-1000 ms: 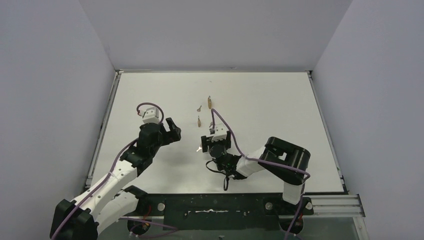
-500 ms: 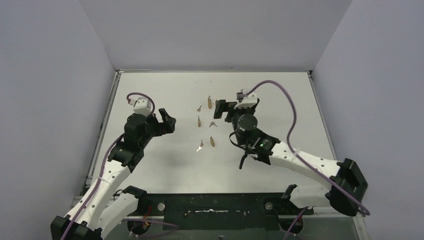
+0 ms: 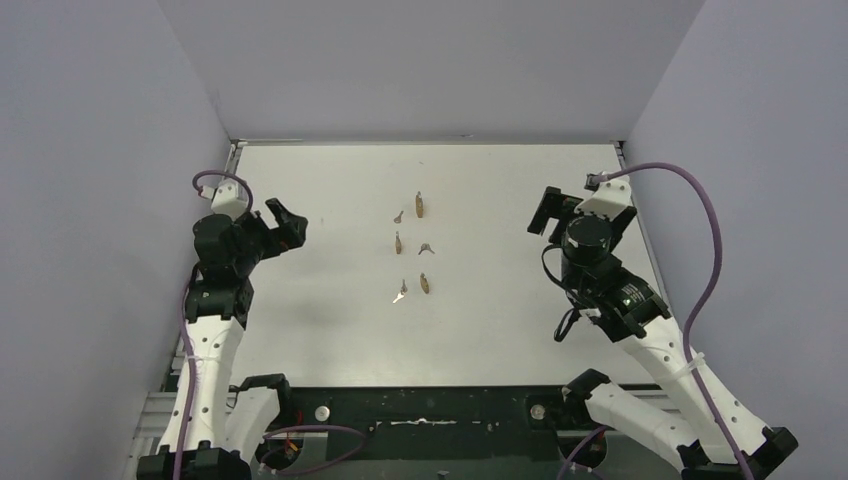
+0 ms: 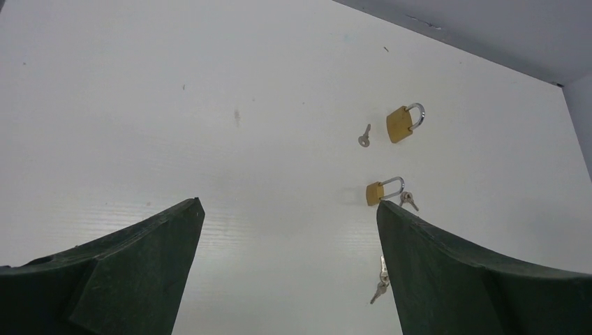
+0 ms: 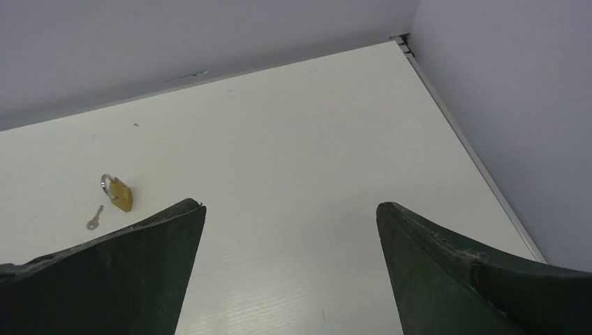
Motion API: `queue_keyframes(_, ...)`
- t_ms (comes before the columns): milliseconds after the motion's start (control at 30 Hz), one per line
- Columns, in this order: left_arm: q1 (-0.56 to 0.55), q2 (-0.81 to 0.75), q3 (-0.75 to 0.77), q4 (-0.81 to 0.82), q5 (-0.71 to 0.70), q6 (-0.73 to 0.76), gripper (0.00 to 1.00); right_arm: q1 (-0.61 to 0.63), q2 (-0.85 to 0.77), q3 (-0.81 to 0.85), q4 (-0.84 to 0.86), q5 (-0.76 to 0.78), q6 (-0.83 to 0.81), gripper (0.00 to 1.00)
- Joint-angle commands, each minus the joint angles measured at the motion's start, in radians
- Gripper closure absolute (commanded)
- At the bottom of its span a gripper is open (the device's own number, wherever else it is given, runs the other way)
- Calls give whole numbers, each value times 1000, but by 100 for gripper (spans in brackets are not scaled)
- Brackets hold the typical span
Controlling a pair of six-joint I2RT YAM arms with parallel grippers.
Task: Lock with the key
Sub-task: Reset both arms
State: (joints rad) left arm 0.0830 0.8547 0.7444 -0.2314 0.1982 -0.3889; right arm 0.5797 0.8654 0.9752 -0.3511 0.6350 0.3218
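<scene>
Brass showed on three locks in a loose line down the middle of the white table [image 3: 500, 330]: the far padlock [image 3: 419, 204], the middle padlock [image 3: 397, 241] and the near padlock [image 3: 424, 283], each with a small key [image 3: 398, 216] near it. The left gripper [image 4: 290, 206] hung by the table's left edge and the right gripper [image 5: 290, 206] by its right edge, both with jaws spread wide and holding nothing. Bare tabletop lay between them and the locks.
</scene>
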Motion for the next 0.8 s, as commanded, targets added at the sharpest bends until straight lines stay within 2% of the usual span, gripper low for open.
queue_keyframes(0, 6, -16, 78, -17, 75, 89, 5, -23, 21, 20, -172, 134, -13, 0)
queue_keyframes(267, 6, -43, 52, 18, 105, 65, 5, -42, -6, -21, -129, 115, -52, 0)
queue_keyframes(767, 6, -81, 8, 56, 112, 67, 4, -44, -57, -26, -146, 106, -64, 0)
